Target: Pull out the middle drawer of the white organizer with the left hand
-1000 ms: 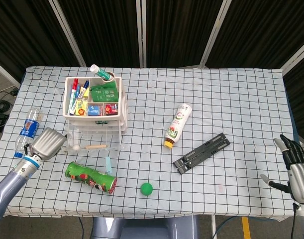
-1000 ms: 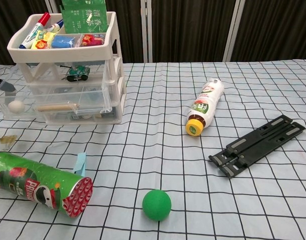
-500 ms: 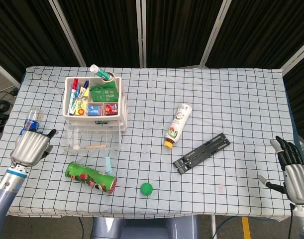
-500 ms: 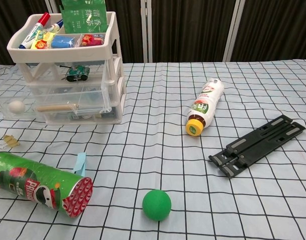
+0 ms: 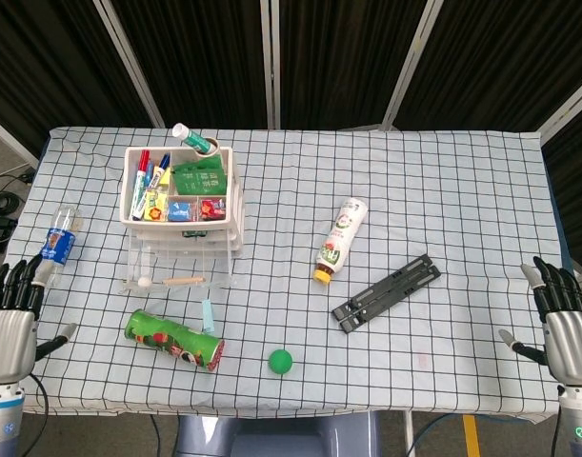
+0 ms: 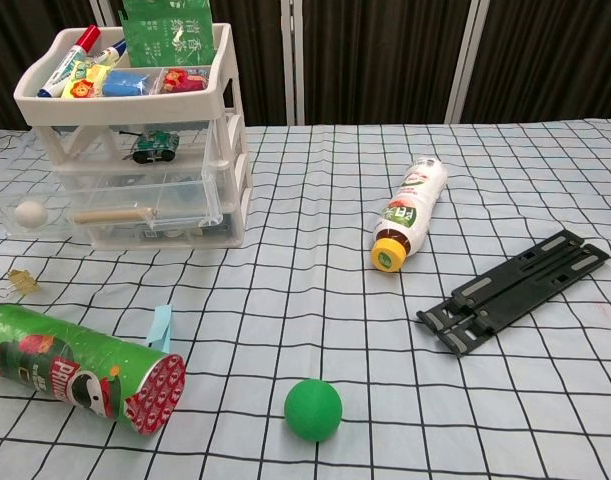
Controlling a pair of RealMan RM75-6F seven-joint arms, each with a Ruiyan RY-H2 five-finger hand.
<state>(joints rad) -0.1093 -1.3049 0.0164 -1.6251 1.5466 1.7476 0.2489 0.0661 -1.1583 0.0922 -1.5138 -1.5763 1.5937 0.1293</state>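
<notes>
**Drawer out, both my hands off the counter edges**

The counter (image 5: 433, 181), spread with a checked cloth, carries everything. The white organizer (image 5: 231, 214) stands at its far left part, its top tray full of markers and small packets. One clear drawer (image 6: 105, 215) juts out toward me past the frame, with a wooden stick and a small white ball inside it; from the chest view it looks like the drawer below the one with the toy car, but I cannot tell for certain which tier it is.

In front of the organizer lies a green snack can (image 5: 173, 339) on its side, its red end pointing right. A black folding stand (image 5: 386, 292) lies flat toward the right. A white bottle (image 5: 341, 239) with a yellow cap lies between the organizer and the stand, cap toward me. A water bottle (image 5: 52, 249) lies near the left edge.

My left hand (image 5: 10, 328) hangs off the near left corner, fingers (image 5: 12, 284) spread and holding nothing, well apart from the drawer. My right hand (image 5: 565, 328) hangs off the near right corner, fingers likewise spread and empty.

A green ball (image 5: 280, 360) sits near the front edge. A light blue clip (image 6: 160, 327) lies just beside the can, and a small gold clip (image 6: 20, 281) lies in front of the drawer.
</notes>
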